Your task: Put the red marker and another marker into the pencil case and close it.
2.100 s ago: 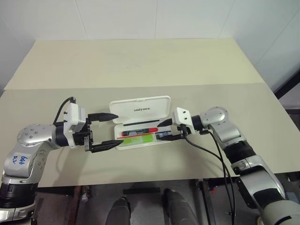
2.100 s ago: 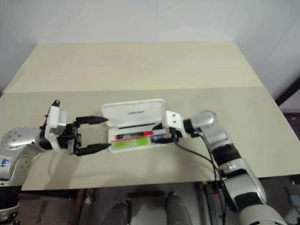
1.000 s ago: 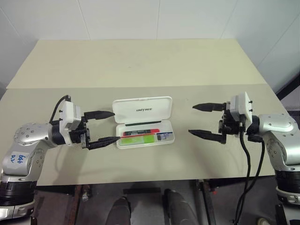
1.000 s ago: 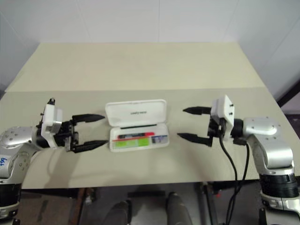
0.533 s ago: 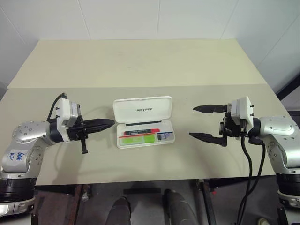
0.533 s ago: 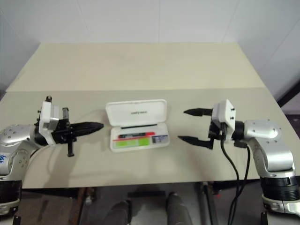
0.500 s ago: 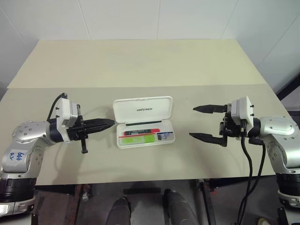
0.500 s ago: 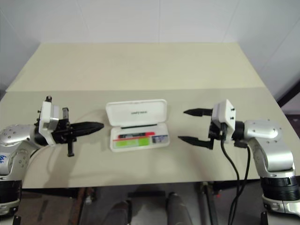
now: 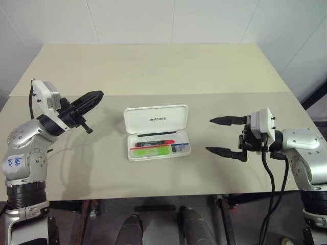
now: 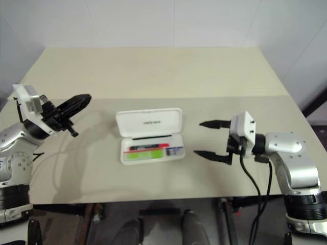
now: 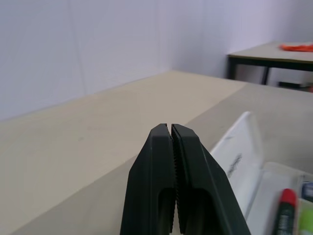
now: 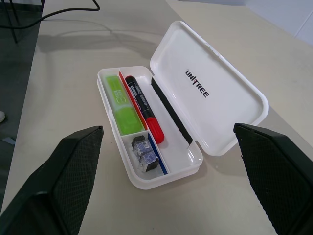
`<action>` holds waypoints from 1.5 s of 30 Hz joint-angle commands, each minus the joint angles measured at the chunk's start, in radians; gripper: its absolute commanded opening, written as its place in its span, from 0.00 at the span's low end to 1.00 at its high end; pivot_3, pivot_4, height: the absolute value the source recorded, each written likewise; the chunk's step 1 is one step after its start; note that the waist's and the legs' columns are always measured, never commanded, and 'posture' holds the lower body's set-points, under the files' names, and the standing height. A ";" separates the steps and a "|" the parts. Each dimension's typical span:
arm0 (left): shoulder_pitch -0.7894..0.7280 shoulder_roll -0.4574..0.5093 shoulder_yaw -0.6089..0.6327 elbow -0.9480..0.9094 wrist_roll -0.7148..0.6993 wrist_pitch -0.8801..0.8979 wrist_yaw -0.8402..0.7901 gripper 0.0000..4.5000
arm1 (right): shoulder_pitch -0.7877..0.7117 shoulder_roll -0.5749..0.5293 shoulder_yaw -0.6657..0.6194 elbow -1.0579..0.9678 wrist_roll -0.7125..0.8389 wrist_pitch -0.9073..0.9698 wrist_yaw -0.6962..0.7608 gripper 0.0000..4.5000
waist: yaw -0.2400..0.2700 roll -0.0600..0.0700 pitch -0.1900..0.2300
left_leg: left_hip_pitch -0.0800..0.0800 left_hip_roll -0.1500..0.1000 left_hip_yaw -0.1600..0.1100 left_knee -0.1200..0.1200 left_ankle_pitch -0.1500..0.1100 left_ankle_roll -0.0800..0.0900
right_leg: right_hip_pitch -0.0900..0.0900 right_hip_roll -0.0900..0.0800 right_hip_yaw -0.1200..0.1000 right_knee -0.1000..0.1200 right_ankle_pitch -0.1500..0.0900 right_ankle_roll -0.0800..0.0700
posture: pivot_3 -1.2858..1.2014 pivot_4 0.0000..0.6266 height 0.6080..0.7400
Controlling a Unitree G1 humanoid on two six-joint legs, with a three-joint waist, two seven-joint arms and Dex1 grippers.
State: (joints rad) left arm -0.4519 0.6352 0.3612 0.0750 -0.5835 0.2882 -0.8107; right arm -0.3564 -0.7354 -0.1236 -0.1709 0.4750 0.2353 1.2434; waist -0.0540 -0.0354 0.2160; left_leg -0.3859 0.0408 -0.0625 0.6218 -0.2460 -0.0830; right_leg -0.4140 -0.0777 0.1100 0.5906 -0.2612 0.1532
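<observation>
The pencil case lies open on the counter, with the red marker and the yellow-green highlighter inside, so only closing remains. Left of the case, the left gripper is pinched together and empty, probably to push the lid; right of it, the right gripper waits, spread wide.

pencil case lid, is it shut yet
No, the pencil case lies open, its lid tilted back, with the red marker and the green highlighter showing inside.
</observation>
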 commanded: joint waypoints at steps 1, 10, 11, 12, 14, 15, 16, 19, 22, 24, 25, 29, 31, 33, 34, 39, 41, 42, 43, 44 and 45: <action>-0.036 -0.010 -0.045 0.053 0.042 -0.017 0.001 0.01 | 0.003 -0.014 -0.025 -0.058 0.045 0.003 -0.004 1.00 | 0.000 0.000 0.000 | 0.000 0.000 0.000 0.000 0.000 0.000 | 0.000 0.000 0.000 0.000 0.000 0.000 | 0.52 0.24 1.00; -0.145 -0.071 -0.155 0.232 0.145 -0.048 0.010 0.01 | 0.000 0.001 -0.051 -0.167 0.178 0.113 -0.098 1.00 | 0.005 0.000 0.000 | -0.001 0.000 -0.001 0.000 0.000 0.000 | 0.000 0.000 -0.001 0.000 0.001 0.003 | 0.52 0.24 1.00; -0.160 -0.082 -0.167 0.251 0.149 -0.052 -0.003 0.01 | 0.006 0.000 -0.047 -0.184 0.185 0.115 -0.101 1.00 | 0.006 0.000 0.000 | -0.001 0.000 -0.001 0.000 0.000 0.000 | 0.000 0.000 -0.001 0.000 0.001 0.003 | 0.52 0.24 1.00; -0.171 -0.089 -0.173 0.264 0.151 -0.055 -0.013 0.01 | 0.010 -0.001 -0.044 -0.195 0.189 0.115 -0.103 1.00 | 0.006 0.000 0.000 | -0.001 0.000 -0.001 0.000 0.000 0.000 | 0.000 0.000 -0.001 0.000 0.001 0.003 | 0.52 0.24 1.00; -0.185 -0.095 -0.184 0.287 0.161 -0.074 -0.031 0.01 | 0.025 -0.005 -0.033 -0.213 0.187 0.112 -0.101 1.00 | 0.007 0.000 0.000 | -0.001 0.000 -0.001 0.000 0.000 0.000 | 0.000 0.000 -0.001 -0.001 0.002 0.003 | 0.52 0.24 1.00; -0.191 -0.096 -0.186 0.296 0.164 -0.077 -0.036 0.01 | 0.028 -0.006 -0.030 -0.217 0.186 0.112 -0.101 1.00 | 0.006 0.000 0.000 | -0.001 0.000 -0.001 0.000 0.000 0.000 | 0.000 0.000 -0.001 0.000 0.002 0.003 | 0.52 0.24 1.00; -0.196 -0.096 -0.189 0.304 0.167 -0.080 -0.043 0.01 | 0.028 -0.006 -0.028 -0.219 0.186 0.114 -0.104 1.00 | 0.005 0.000 0.000 | -0.001 0.000 -0.001 0.000 0.000 0.000 | 0.000 0.000 -0.001 -0.001 0.002 0.003 | 0.52 0.24 1.00; -0.201 -0.095 -0.197 0.309 0.166 -0.087 -0.082 0.01 | 0.027 -0.003 -0.021 -0.221 0.182 0.113 -0.110 1.00 | 0.005 0.000 0.000 | -0.001 0.000 -0.001 0.000 0.000 0.000 | 0.000 0.000 -0.001 -0.001 0.004 0.008 | 0.52 0.24 1.00; -0.181 -0.088 -0.194 0.256 0.121 -0.059 -0.158 0.01 | 0.028 -0.002 -0.016 -0.216 0.175 0.107 -0.111 1.00 | 0.006 0.000 0.000 | -0.001 0.000 -0.001 0.000 0.000 0.000 | 0.000 0.000 -0.001 -0.001 0.004 0.008 | 0.52 0.24 1.00; -0.160 -0.073 -0.192 0.218 0.101 -0.049 -0.215 0.01 | 0.028 -0.002 -0.013 -0.212 0.170 0.103 -0.111 1.00 | 0.007 0.000 0.000 | -0.001 0.000 -0.001 0.000 0.000 0.000 | 0.000 0.000 -0.001 -0.001 0.004 0.008 | 0.52 0.24 1.00; -0.149 -0.059 -0.192 0.204 0.102 -0.047 -0.236 0.01 | 0.028 -0.001 -0.011 -0.210 0.167 0.101 -0.112 1.00 | 0.007 0.000 0.000 | -0.001 0.000 -0.001 -0.001 0.000 0.000 | 0.000 0.000 -0.001 -0.001 0.004 0.008 | 0.52 0.24 1.00; -0.126 -0.026 -0.187 0.177 0.102 -0.040 -0.284 0.01 | 0.030 0.003 -0.006 -0.210 0.161 0.097 -0.116 1.00 | 0.006 0.000 0.000 | -0.001 0.000 -0.001 -0.001 0.000 0.000 | 0.000 0.000 -0.001 -0.001 0.004 0.008 | 0.52 0.24 1.00; -0.109 0.005 -0.204 0.158 0.110 -0.046 -0.334 0.01 | 0.034 0.007 -0.003 -0.212 0.156 0.094 -0.120 1.00 | 0.006 0.000 0.000 | -0.001 0.000 -0.001 -0.001 0.000 0.000 | 0.000 0.000 -0.001 -0.001 0.003 0.006 | 0.52 0.24 1.00; -0.101 0.028 -0.239 0.150 0.139 -0.075 -0.384 0.01 | 0.035 0.011 -0.001 -0.212 0.153 0.093 -0.123 1.00 | 0.006 0.000 0.000 | -0.001 0.000 -0.001 -0.001 0.000 0.000 | 0.000 0.000 -0.001 -0.002 0.001 0.002 | 0.52 0.24 1.00; -0.104 0.032 -0.254 0.151 0.151 -0.088 -0.398 0.01 | 0.033 0.011 -0.001 -0.210 0.155 0.095 -0.124 1.00 | 0.006 0.000 0.000 | -0.001 0.000 -0.001 -0.001 0.000 0.000 | 0.000 0.000 -0.001 -0.002 -0.001 -0.001 | 0.52 0.24 1.00; -0.130 0.022 -0.321 0.164 0.199 -0.134 -0.429 0.01 | 0.004 -0.003 -0.002 -0.176 0.153 0.103 -0.112 1.00 | 0.013 0.000 0.000 | -0.001 0.000 -0.001 0.000 0.000 0.000 | 0.000 0.000 -0.001 -0.002 -0.002 -0.003 | 0.52 0.24 1.00; -0.135 0.016 -0.342 0.168 0.215 -0.150 -0.435 0.01 | -0.012 -0.008 0.002 -0.163 0.148 0.104 -0.103 1.00 | 0.016 0.000 0.000 | -0.001 0.000 -0.001 0.000 0.000 0.000 | 0.000 0.000 0.000 -0.002 -0.002 -0.003 | 0.52 0.24 1.00; -0.136 0.015 -0.347 0.171 0.219 -0.155 -0.437 0.01 | -0.016 -0.008 0.004 -0.159 0.146 0.104 -0.101 1.00 | 0.017 0.000 0.000 | -0.001 0.000 -0.001 0.000 0.000 0.000 | 0.000 0.000 -0.001 -0.002 -0.002 -0.003 | 0.52 0.24 1.00; -0.140 0.011 -0.358 0.176 0.226 -0.161 -0.441 0.01 | -0.025 -0.006 0.008 -0.153 0.143 0.105 -0.100 1.00 | 0.019 0.000 0.000 | -0.001 0.000 -0.001 0.000 0.000 0.000 | 0.000 0.000 -0.001 -0.002 -0.002 -0.003 | 0.52 0.24 1.00; -0.143 0.009 -0.369 0.179 0.235 -0.163 -0.443 0.01 | -0.034 -0.003 0.013 -0.150 0.140 0.103 -0.099 1.00 | 0.020 0.000 0.000 | -0.001 0.000 -0.001 0.000 0.000 0.000 | 0.000 0.000 -0.001 -0.002 -0.002 -0.003 | 0.52 0.24 1.00; -0.146 0.007 -0.379 0.180 0.241 -0.169 -0.452 0.01 | -0.041 0.001 0.018 -0.147 0.137 0.102 -0.099 1.00 | 0.019 0.000 0.000 | -0.001 0.000 -0.001 0.000 0.000 0.000 | 0.000 0.000 -0.001 -0.002 -0.001 -0.003 | 0.52 0.24 1.00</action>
State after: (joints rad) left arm -0.5819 0.6441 -0.0079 0.2607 -0.3523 0.1394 -1.2460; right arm -0.3788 -0.7317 -0.1076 -0.3059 0.6095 0.3491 1.1414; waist -0.0347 -0.0356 0.2159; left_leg -0.3870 0.0408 -0.0633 0.6215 -0.2463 -0.0832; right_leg -0.4139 -0.0774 0.1095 0.5890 -0.2626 0.1505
